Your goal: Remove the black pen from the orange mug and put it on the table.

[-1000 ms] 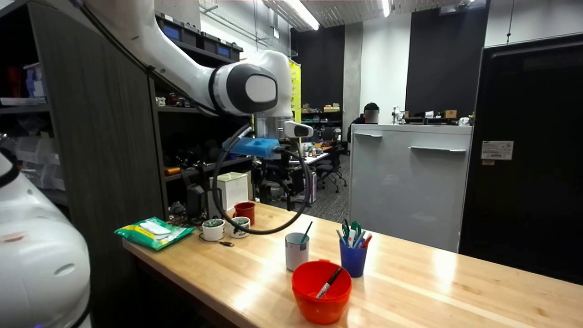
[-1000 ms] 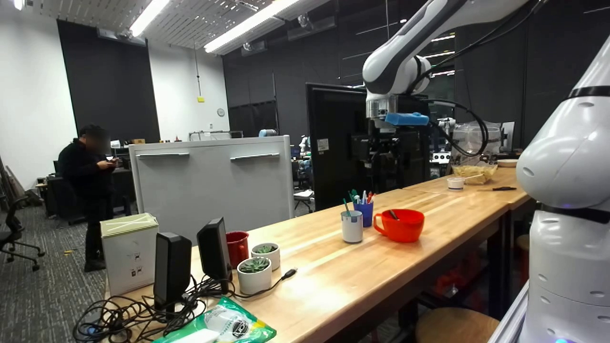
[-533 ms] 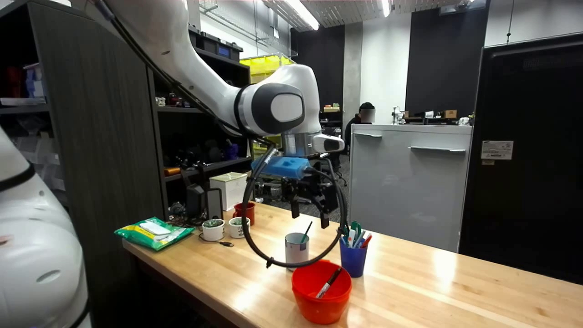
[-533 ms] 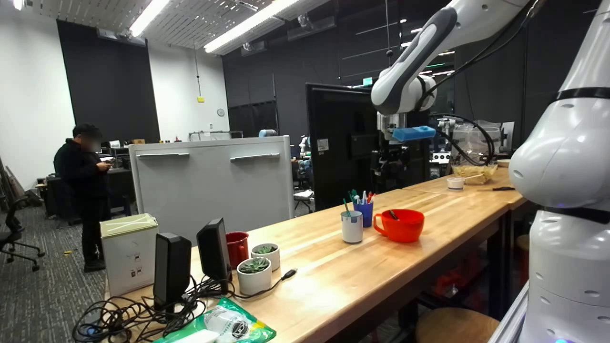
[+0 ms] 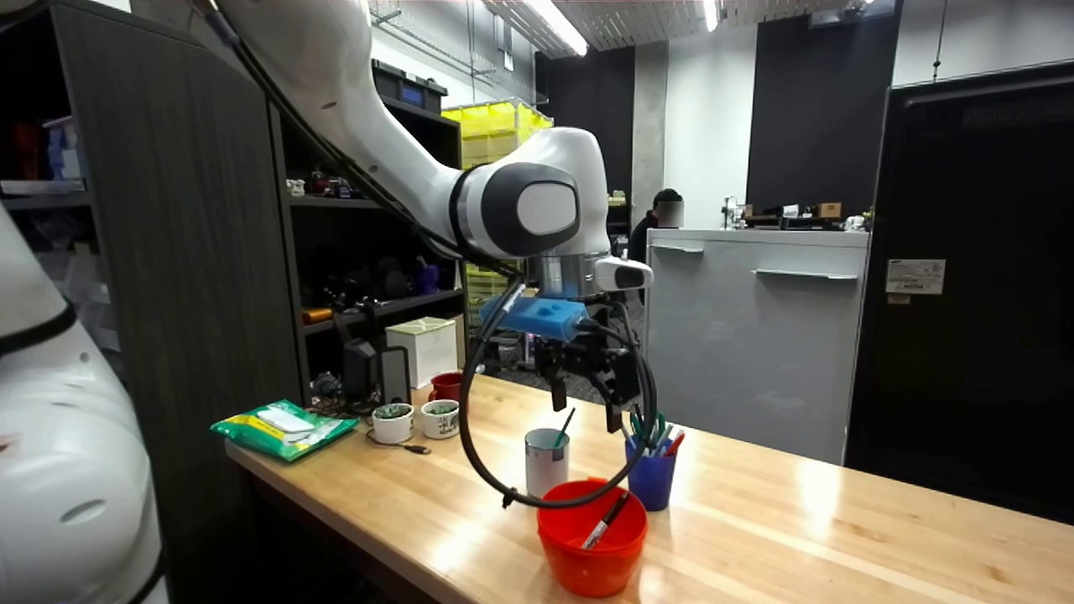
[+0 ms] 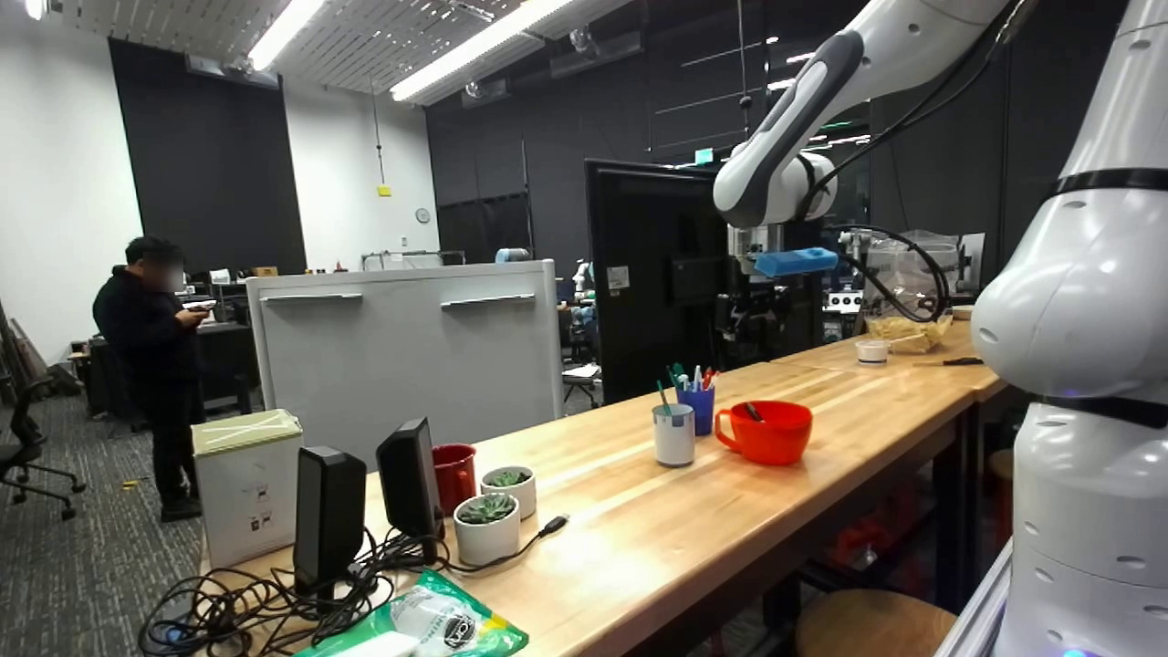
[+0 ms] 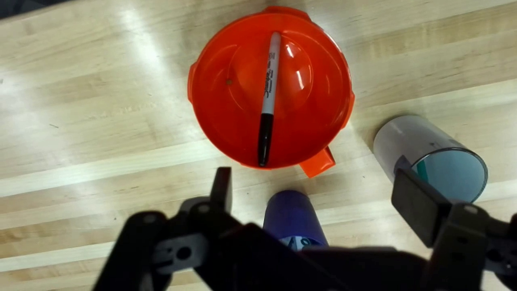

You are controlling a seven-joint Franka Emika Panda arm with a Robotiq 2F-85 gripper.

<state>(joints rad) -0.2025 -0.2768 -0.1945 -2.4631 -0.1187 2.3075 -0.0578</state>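
The black pen, a marker with a grey barrel and black cap, leans inside the orange mug. The pen and mug show in both exterior views. The mug stands upright on the light wooden table, also seen in both exterior views. My gripper is open and empty. It hangs above the table, higher than the cups, in both exterior views. In the wrist view the mug lies just beyond the fingertips, and the pen's cap points toward them.
A white-grey cup with a green stick and a blue cup of pens stand close to the mug. Potted succulents, a red mug, speakers and a green packet sit at one end.
My gripper has moved lower and nearer the mug, rightward in both exterior views, slowing in the last half second. The mug and pen have not moved. A person in the background has shifted slightly.
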